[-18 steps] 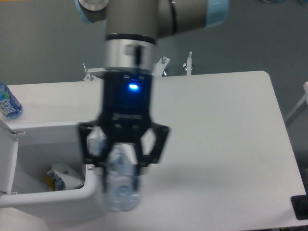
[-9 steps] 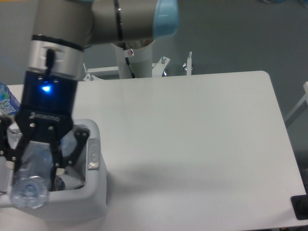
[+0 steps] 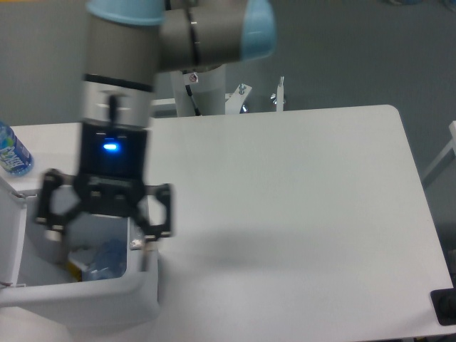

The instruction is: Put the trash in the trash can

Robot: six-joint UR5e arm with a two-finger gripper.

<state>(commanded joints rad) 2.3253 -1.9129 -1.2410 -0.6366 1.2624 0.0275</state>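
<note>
White table (image 3: 299, 192), trash can (image 3: 92, 303) at its left front, blue-labelled bottle (image 3: 12, 151) at far-left edge

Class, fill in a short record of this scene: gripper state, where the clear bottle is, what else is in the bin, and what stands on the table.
gripper: open, empty, above the trash can
trash can: white, lid up
clear bottle: lying inside the trash can
wrapper: inside too, partly hidden
blue-label bottle: on the table, far left edge

Grey tubular arm (image 3: 178, 32) with pale blue joint caps, silver wrist ring, black pincer (image 3: 100, 239) body bearing a glowing blue light.
</note>
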